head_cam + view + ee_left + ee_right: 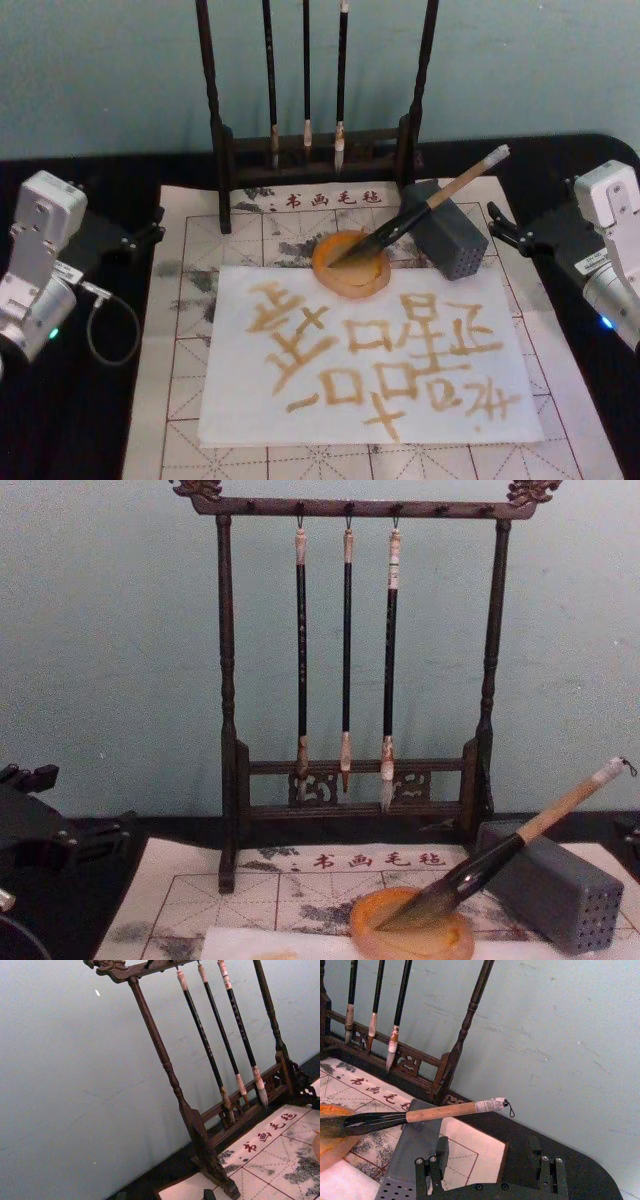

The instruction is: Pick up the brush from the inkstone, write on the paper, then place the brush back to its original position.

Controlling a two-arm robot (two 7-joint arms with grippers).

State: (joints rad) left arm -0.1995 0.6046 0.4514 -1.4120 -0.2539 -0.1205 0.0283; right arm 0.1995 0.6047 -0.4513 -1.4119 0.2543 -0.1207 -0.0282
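Observation:
The brush (440,195) lies slanted, its dark bristles resting in the orange inkstone (350,282) and its pale handle leaning on the grey block (455,245). In the right wrist view the brush (445,1111) crosses above the block toward the inkstone (332,1147). The white paper (230,400) in front of the inkstone carries several amber-brown characters. My right gripper (495,225) hovers at the mat's right edge, open (488,1147) and holding nothing. At the mat's left edge my left gripper (155,225) is open and holds nothing either.
A dark wooden rack (225,150) with three slim hanging brushes (345,660) stands behind the inkstone. A stained mat with red grid lines (180,330) lies under the paper on the black table. A cable loop (110,330) hangs by the left arm.

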